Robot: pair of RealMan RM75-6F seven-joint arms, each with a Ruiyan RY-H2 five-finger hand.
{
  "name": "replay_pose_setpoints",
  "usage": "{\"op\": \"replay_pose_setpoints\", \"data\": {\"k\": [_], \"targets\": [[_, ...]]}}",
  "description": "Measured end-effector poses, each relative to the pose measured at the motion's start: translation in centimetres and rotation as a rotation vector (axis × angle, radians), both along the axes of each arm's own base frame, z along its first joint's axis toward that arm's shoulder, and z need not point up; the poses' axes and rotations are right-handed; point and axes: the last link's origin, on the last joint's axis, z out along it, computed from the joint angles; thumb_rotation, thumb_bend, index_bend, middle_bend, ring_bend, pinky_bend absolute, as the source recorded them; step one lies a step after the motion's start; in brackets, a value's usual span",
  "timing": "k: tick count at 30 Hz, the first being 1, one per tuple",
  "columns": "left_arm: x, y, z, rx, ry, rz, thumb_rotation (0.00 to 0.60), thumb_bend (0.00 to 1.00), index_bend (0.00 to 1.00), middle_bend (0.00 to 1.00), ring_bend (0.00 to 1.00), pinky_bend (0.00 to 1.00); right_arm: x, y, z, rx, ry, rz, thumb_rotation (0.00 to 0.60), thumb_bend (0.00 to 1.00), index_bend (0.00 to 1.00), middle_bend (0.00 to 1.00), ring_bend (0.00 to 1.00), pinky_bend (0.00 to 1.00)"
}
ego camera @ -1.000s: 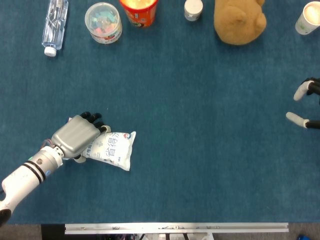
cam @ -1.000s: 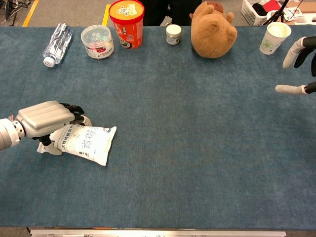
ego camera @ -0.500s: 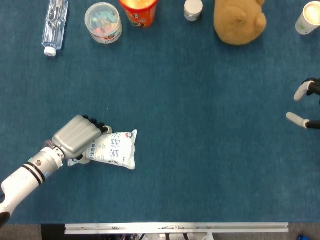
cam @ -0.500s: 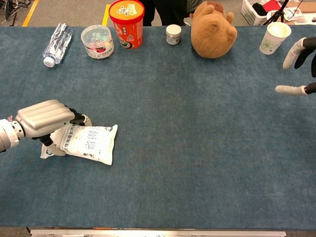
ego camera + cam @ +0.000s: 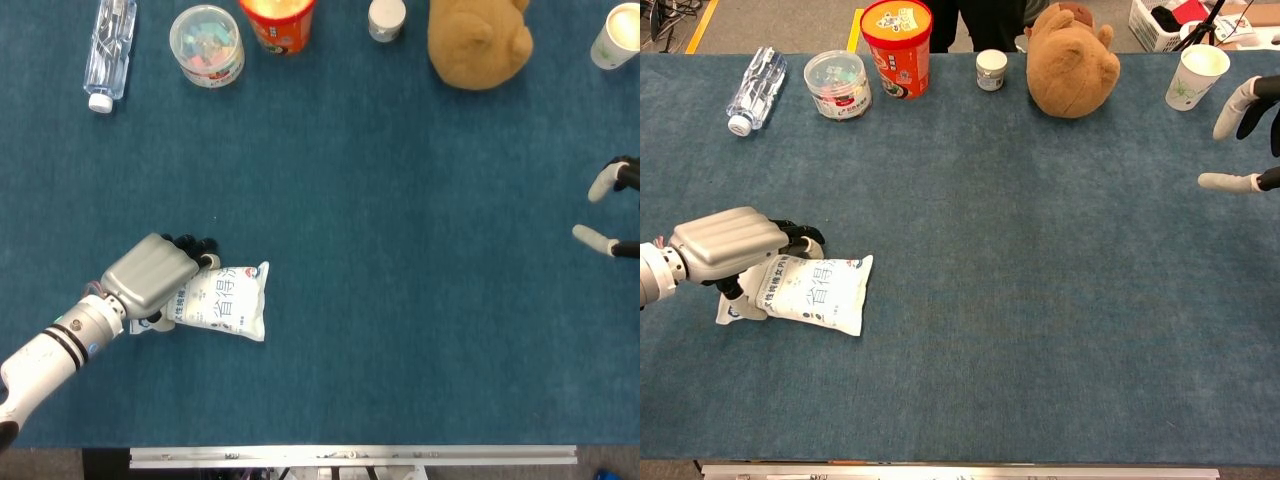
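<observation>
In the head view the left hand (image 5: 150, 276) grips the left end of a white printed pouch (image 5: 225, 302), which lies flat on the blue tabletop (image 5: 400, 300) well below the clear plastic tub (image 5: 207, 44); far right of the pouch, the right hand (image 5: 612, 210) shows only spread fingertips holding nothing. In the chest view the pouch (image 5: 810, 295) lies under the left hand (image 5: 725, 246); well beyond it stand a water bottle (image 5: 752, 90), red noodle cup (image 5: 896, 47) and plush bear (image 5: 1072, 62); the right hand (image 5: 1244, 140) hovers open beside the paper cup (image 5: 1195, 76).
</observation>
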Motion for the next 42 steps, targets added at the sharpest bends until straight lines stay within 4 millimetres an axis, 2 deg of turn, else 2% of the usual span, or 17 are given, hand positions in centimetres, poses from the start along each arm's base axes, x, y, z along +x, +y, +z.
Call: {"op": "replay_pose_setpoints", "data": {"k": [9,12,14,16,21,25,28,35,42], "targets": [[0.17,0.07,0.1,-0.009,-0.008,0.017,0.599,0.01,0.18,0.08,0.15,0.37,0.0,0.01,-0.01,0.0,0.0,0.0,0.6,0.0,0.58,0.55,0.5,0.65],[0.25,0.07,0.15,-0.012,-0.014,0.025,0.536,0.01,0.18,0.07,0.14,0.37,0.01,0.03,0.01,0.001,-0.001,0.0,0.6,0.0,0.58,0.55,0.5,0.65],[0.37,0.05,0.2,-0.017,-0.019,0.033,0.45,0.01,0.18,0.07,0.13,0.36,-0.01,0.02,0.01,0.001,-0.001,-0.001,0.6,0.0,0.58,0.55,0.5,0.65],[0.48,0.08,0.24,-0.021,-0.025,0.04,0.393,0.01,0.18,0.07,0.12,0.36,-0.02,0.02,0.0,0.002,0.0,-0.001,0.6,0.0,0.58,0.55,0.5,0.65],[0.55,0.19,0.32,-0.026,-0.024,0.043,0.346,0.01,0.18,0.06,0.12,0.35,-0.02,0.02,0.01,0.001,-0.001,-0.001,0.6,0.0,0.58,0.55,0.5,0.65],[0.59,0.2,0.4,-0.029,-0.019,0.044,0.335,0.01,0.16,0.02,0.11,0.35,-0.01,0.02,0.02,0.001,-0.001,-0.001,0.6,0.0,0.58,0.55,0.5,0.65],[0.6,0.25,0.39,-0.026,-0.014,0.038,0.352,0.01,0.16,0.0,0.1,0.35,-0.02,0.02,0.02,0.001,-0.001,-0.001,0.6,0.0,0.58,0.55,0.5,0.65],[0.51,0.25,0.31,-0.011,-0.007,0.016,0.504,0.01,0.14,0.0,0.0,0.32,-0.04,0.02,0.04,0.0,-0.002,-0.002,0.6,0.0,0.58,0.55,0.5,0.65],[0.26,0.22,0.27,-0.001,0.003,0.012,0.549,0.01,0.13,0.0,0.0,0.3,-0.05,0.04,0.04,0.0,-0.001,-0.002,0.6,0.0,0.58,0.55,0.5,0.65]]}}
